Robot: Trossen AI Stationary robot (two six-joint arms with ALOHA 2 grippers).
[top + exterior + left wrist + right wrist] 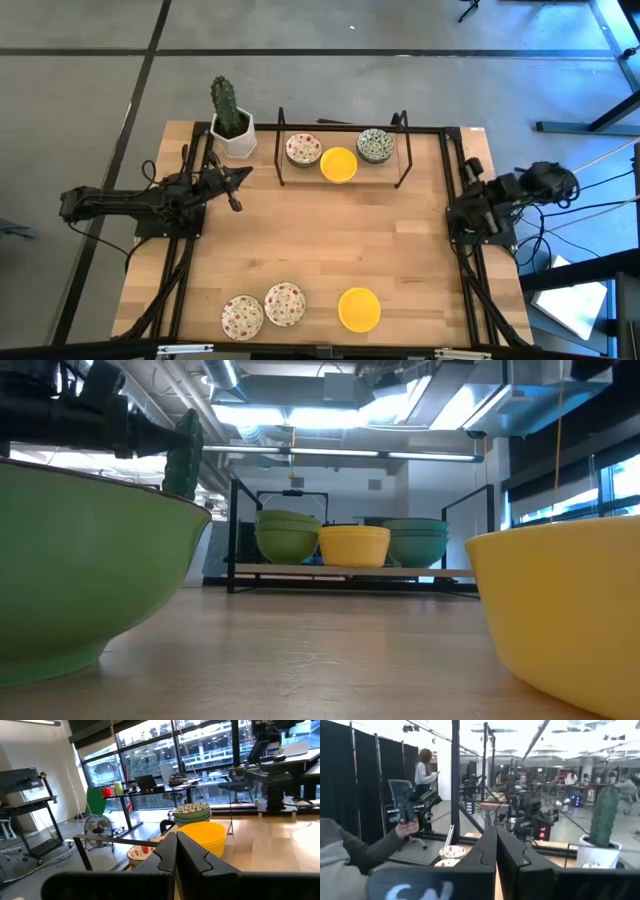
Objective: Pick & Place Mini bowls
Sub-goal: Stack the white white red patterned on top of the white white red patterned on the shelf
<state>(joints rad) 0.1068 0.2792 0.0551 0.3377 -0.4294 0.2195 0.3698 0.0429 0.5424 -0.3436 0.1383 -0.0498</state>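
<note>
Mini bowls are out: three stacks on the black wire rack (pixel 342 150) at the tabletop's (pixel 400 250) far edge, two speckled bowls (pixel 264 308) and a yellow bowl (pixel 359 309) along the near edge. Left end effector (pixel 238 178) and right end effector (pixel 462 218) are both clenched, holding nothing, off at opposite sides.

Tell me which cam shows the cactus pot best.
High view: the white cactus pot shows whole at the table's far left corner, beside the black rack. Right wrist view catches pot and cactus at the picture's edge, partly cut off. Low view shows only the cactus stem behind a green bowl. Left wrist view misses it.
</note>
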